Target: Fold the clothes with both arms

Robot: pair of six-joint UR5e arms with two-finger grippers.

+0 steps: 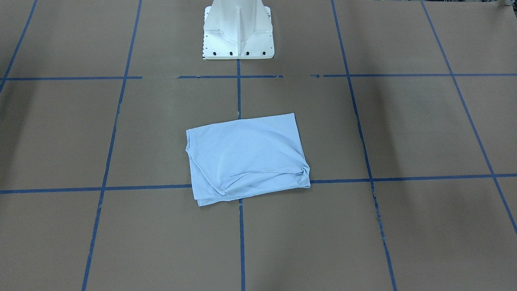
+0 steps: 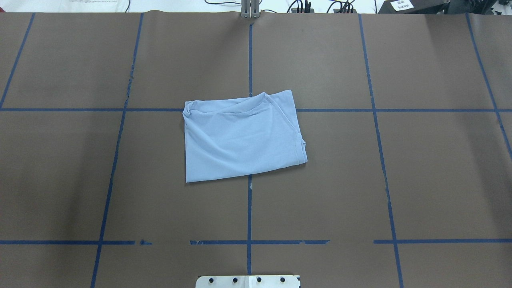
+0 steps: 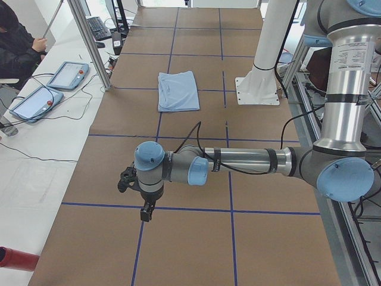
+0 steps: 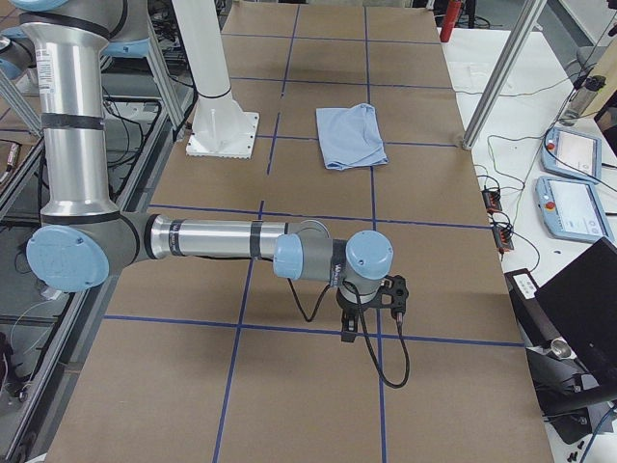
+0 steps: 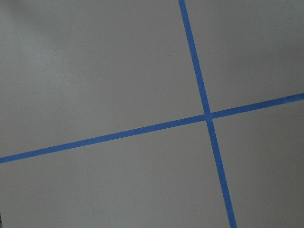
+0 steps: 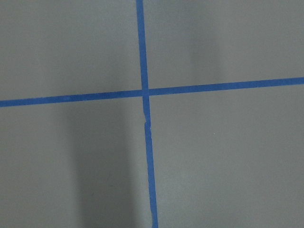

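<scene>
The clothes are one light blue T-shirt, folded into a rough rectangle in the middle of the brown table; it also shows far off in the side views. No print or collar shows. My left arm stretches low over the table far from the shirt, its gripper pointing down; I cannot tell whether it is open or shut. My right arm does the same at the other end, and I cannot tell the state of its gripper either. Both wrist views show only brown paper with blue tape crosses.
The white pedestal base stands behind the shirt. Blue tape lines grid the table. Tablets and cables lie on the white side bench, where a person sits. Metal posts rise at the table's edge.
</scene>
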